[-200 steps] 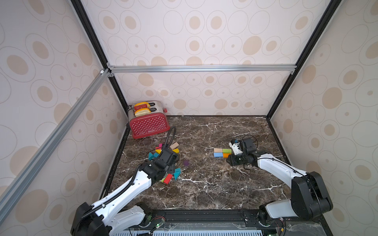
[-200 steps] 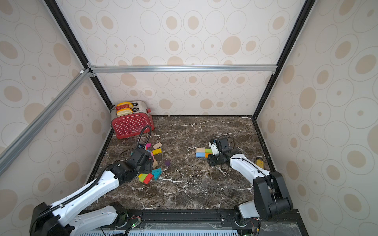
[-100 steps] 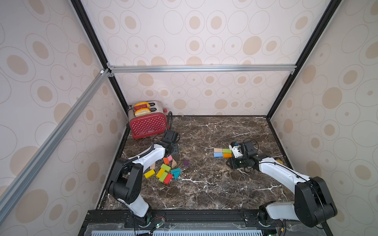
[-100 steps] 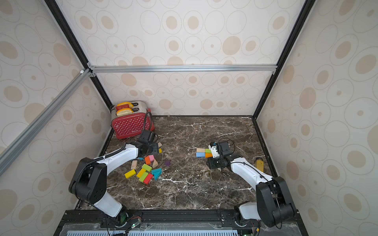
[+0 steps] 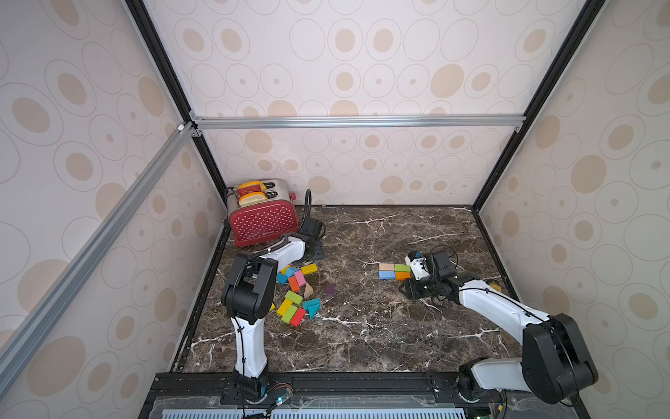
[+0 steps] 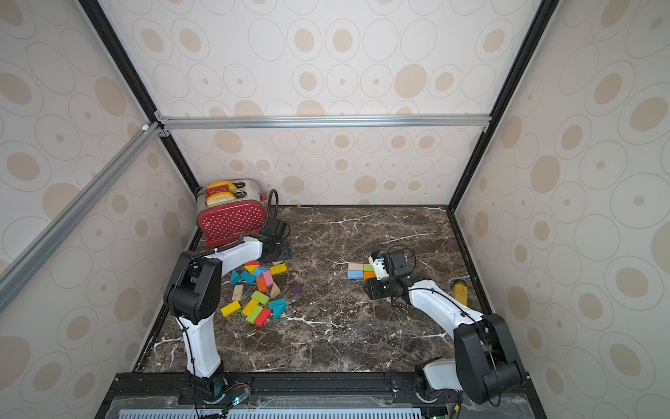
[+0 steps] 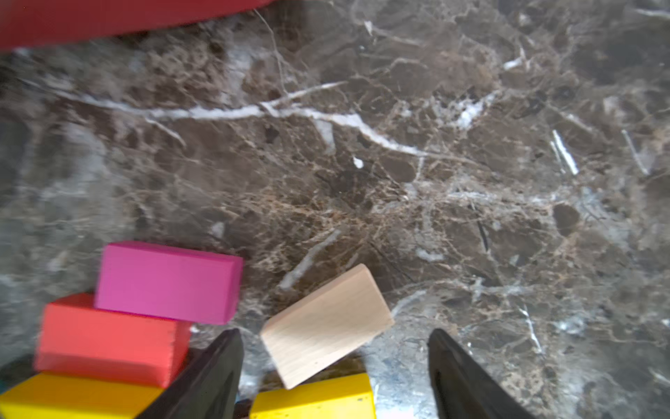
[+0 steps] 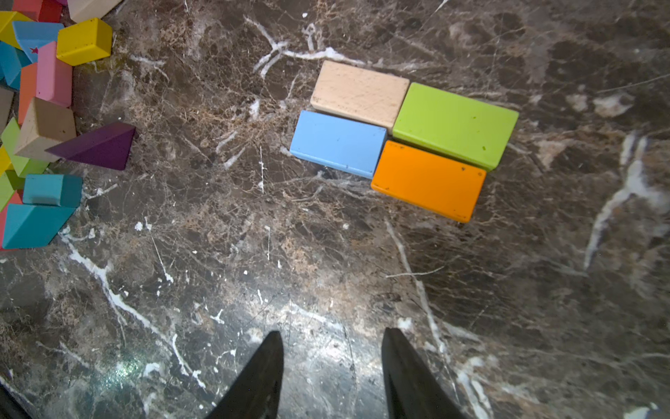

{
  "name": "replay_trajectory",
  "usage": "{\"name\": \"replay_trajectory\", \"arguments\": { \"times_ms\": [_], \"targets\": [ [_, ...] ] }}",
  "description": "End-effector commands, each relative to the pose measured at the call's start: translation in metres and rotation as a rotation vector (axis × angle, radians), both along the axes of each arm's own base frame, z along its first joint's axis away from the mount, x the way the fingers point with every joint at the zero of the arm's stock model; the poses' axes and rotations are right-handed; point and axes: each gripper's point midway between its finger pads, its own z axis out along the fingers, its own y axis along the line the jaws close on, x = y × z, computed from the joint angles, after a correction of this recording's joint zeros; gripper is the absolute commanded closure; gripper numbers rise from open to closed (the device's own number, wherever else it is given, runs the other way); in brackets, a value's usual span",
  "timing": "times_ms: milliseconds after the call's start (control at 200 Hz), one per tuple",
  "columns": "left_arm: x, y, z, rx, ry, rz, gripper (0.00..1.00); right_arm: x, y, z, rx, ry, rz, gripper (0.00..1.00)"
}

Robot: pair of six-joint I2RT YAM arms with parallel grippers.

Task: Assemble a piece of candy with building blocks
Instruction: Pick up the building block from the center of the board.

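Since a second ago the left arm has reached farther out and down to the heap's edge, bringing the left gripper [image 5: 316, 254] close beside the red toaster [image 5: 261, 221]. The right arm has barely shifted.

In both top views the loose blocks [image 5: 297, 290] lie scattered on the marble top [image 5: 362, 344] just in front of the toaster, on the robot's side of it. A purple wedge [image 5: 330, 289] sits at the heap's edge farthest from the toaster. Four bricks [image 6: 362, 271] lie flat in a joined two-by-two patch, well apart from the toaster, toward the right arm. The right gripper [image 6: 375, 290] hangs just beside that patch, on its side farther from the toaster.

In the left wrist view the left gripper's jaws stand apart. A bare-wood brick [image 7: 326, 326] lies askew between the tips, unpinched, with a gap showing at each finger. A pink brick [image 7: 166, 283], a red brick [image 7: 108, 337] and a yellow brick [image 7: 72, 395] crowd together beside one finger. The toaster's red edge shows beyond bare marble.

In the right wrist view the right gripper's jaws are apart with only marble between them. Ahead lies the patch: a wood brick [image 8: 359, 92] touching a green brick [image 8: 455, 125], and a blue brick [image 8: 339, 143] touching an orange brick [image 8: 427, 179].
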Motion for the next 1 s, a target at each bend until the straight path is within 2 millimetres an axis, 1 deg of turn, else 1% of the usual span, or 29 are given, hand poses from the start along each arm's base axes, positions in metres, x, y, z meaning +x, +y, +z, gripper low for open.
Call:
{"name": "replay_trajectory", "arguments": {
  "times_ms": [0,120,285,361,476,726,876,991],
  "targets": [
    [0.005,0.0,0.0,-0.012,0.019,0.093,0.17,-0.005,0.003,-0.009,0.003,0.03,0.007,0.51],
    [0.004,-0.004,-0.005,0.009,0.035,0.127,0.16,-0.005,0.003,-0.009,0.002,0.027,0.004,0.49],
    [0.001,0.0,-0.009,0.024,0.054,0.195,0.18,-0.007,0.002,-0.012,0.0,0.025,0.003,0.49],
    [-0.002,0.001,-0.016,0.021,0.074,0.228,0.18,-0.008,0.004,-0.013,0.003,0.034,0.007,0.49],
    [0.0,-0.004,-0.021,0.022,0.091,0.237,0.19,-0.009,0.006,-0.014,0.007,0.038,0.015,0.49],
    [0.003,-0.006,-0.033,0.024,0.105,0.25,0.2,-0.011,0.004,-0.015,0.0,0.034,0.012,0.49],
    [0.001,-0.007,-0.041,0.024,0.124,0.244,0.29,-0.011,0.005,-0.017,0.0,0.04,0.016,0.49],
    [-0.002,-0.004,-0.041,0.036,0.125,0.238,0.36,-0.012,0.006,-0.017,0.0,0.041,0.018,0.49]
  ]
}}
